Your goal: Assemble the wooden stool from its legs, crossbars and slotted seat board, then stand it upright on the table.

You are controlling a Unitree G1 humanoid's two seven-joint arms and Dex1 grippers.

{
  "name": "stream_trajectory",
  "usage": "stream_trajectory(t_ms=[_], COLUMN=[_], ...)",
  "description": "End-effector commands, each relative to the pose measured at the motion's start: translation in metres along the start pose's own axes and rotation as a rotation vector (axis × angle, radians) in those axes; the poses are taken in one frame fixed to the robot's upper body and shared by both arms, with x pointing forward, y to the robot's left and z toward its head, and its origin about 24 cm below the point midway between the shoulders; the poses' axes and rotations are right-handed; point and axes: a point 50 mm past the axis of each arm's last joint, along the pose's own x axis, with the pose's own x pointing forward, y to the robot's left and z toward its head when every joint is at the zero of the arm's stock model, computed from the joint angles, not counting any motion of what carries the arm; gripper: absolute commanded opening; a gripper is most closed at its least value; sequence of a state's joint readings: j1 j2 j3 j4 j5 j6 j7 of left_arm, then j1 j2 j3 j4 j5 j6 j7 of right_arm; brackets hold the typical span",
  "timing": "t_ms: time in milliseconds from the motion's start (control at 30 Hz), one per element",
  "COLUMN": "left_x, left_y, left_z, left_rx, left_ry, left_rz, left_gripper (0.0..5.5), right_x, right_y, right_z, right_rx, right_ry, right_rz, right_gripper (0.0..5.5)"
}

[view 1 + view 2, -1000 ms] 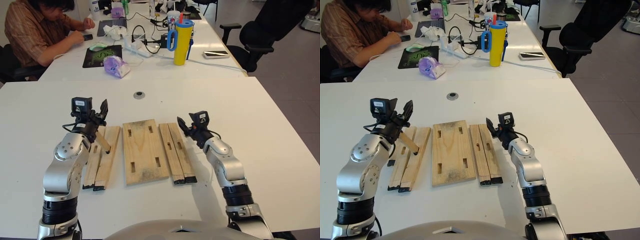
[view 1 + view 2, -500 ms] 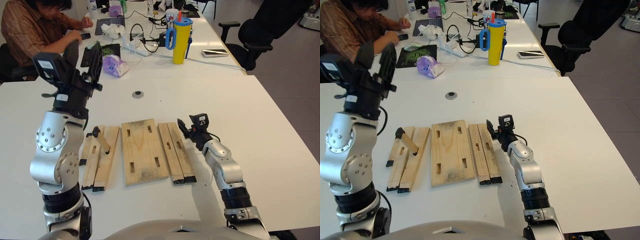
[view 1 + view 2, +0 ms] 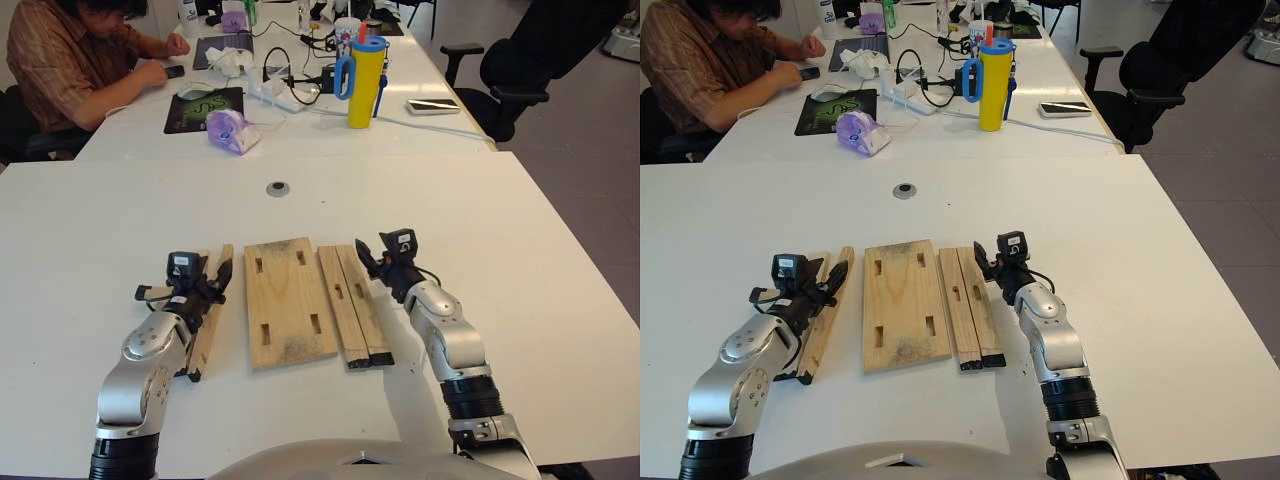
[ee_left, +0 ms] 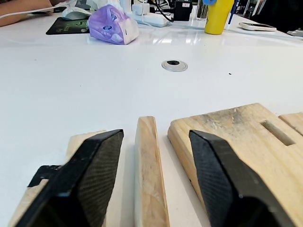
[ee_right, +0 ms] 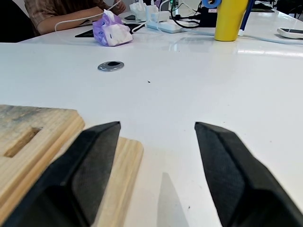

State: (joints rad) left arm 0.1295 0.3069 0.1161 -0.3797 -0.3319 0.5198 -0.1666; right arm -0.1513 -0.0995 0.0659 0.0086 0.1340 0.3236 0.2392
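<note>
1. Left eye view: the left gripper (image 3: 210, 280) had come down again from high above the table (image 3: 520, 240). It hung low over the left pair of legs (image 3: 205, 345), just left of the slotted seat board (image 3: 290, 315).
2. Its fingers (image 4: 90, 189) were open, one on each side of a single leg (image 4: 151, 189), and they held nothing.
3. The right gripper (image 3: 368, 255) had not moved. It stood at the far end of the right pair of legs (image 3: 355, 310), also with fingers spread and empty.
4. One left leg stood on its narrow edge, with a crossbar already fitted in it. I judged that the left arm was lining up for a grasp, with the assembly already under way.
5. The left arm covered most of the left legs. The small crossbar that stuck up there a moment earlier showed only as a short stub left of the gripper.
</note>
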Motion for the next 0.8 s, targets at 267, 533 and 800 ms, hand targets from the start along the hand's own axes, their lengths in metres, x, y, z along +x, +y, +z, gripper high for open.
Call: stream_trajectory(t_ms=[267,533,800], left_x=[-0.008,-0.053,-0.069], left_y=[-0.006,0.020,0.025], left_z=[0.079,0.042,0.027], left_rx=[0.097,0.274,0.204], left_ry=[-0.341,-0.080,0.139], left_rz=[0.042,-0.062,-0.140], left_gripper=[2.57,2.57,2.57], right_x=[0.000,-0.006,-0.009], right_y=[0.004,0.002,0.007], right_z=[-0.005,-0.016,-0.020], right_rx=[0.002,0.020,0.042], right_ry=[0.020,0.033,0.032], right_rz=[0.011,-0.083,-0.126], right_gripper=[2.91,2.91,2.91])
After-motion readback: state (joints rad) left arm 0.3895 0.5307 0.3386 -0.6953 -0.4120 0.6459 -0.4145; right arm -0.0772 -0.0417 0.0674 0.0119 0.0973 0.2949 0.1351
